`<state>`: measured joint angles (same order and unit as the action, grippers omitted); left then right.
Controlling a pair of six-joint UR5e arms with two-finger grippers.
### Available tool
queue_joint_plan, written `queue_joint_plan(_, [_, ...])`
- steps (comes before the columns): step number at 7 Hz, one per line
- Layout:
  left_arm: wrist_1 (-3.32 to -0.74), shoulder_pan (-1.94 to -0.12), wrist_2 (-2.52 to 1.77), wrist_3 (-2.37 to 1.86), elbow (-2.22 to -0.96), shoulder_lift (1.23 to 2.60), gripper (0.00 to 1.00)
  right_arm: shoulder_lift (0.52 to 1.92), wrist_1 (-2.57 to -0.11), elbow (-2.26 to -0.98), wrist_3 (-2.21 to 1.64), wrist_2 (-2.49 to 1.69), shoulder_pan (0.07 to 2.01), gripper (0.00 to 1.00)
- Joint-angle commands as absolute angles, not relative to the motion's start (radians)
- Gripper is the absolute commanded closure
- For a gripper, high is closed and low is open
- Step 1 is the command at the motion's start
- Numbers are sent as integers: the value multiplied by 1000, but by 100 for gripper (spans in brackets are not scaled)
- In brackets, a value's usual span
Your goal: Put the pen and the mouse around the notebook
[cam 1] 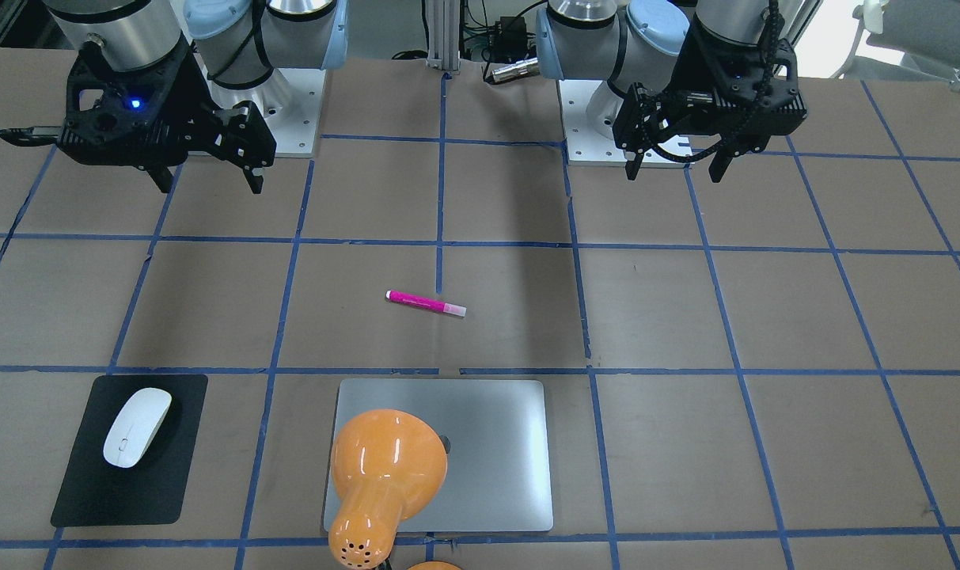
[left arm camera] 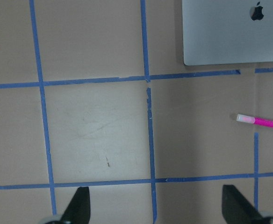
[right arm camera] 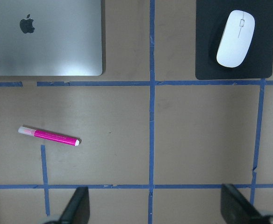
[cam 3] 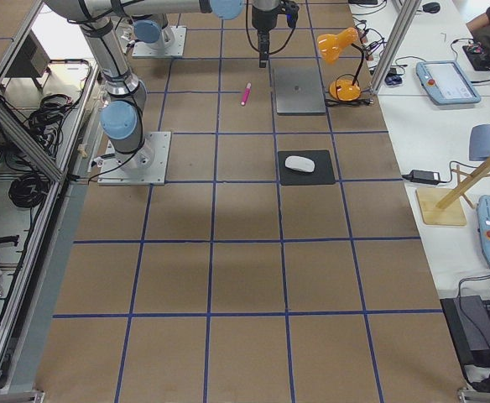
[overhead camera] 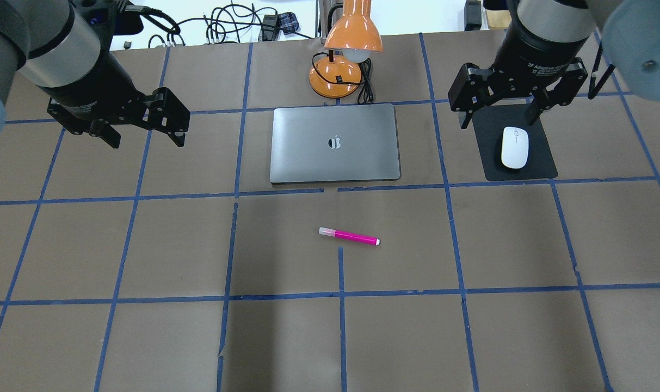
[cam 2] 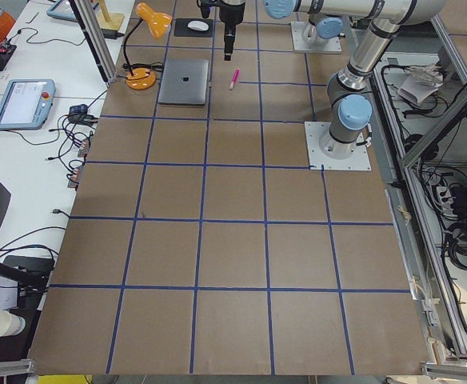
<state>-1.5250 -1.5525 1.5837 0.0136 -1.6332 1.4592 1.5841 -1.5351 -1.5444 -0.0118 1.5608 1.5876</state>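
Left gripper (overhead camera: 147, 143) and right gripper (overhead camera: 497, 122) both hang empty, fingers spread wide. The pen (overhead camera: 349, 236) lies mid-table (overhead camera: 145, 326), well apart from both, on the robot's side of the notebook (overhead camera: 335, 158). The mouse (overhead camera: 514, 147) sits on a black mat (overhead camera: 539, 160) toward the far edge, right of the notebook.

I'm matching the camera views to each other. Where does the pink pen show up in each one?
Front-facing: pen centre, above the notebook.
Overhead: pen centre, below the notebook.
Exterior left: pen top centre, right of the notebook.
Exterior right: pen top centre, left of the notebook.
Left wrist: pen at right edge, cut off.
Right wrist: pen lower left.
Shared landmark: the notebook, in all six.
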Motion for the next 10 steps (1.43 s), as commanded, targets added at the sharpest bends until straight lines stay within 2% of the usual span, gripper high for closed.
queue_joint_plan(1, [-1500,-1548,1583,-40,-1635,1459,0,1582,-1539,-1546,3,1559,1586,0])
queue_joint_plan(10, [-1499,-1543,1586,-38,-1635,1480,0,1586,-1540,-1548,-12,1546,1586,0])
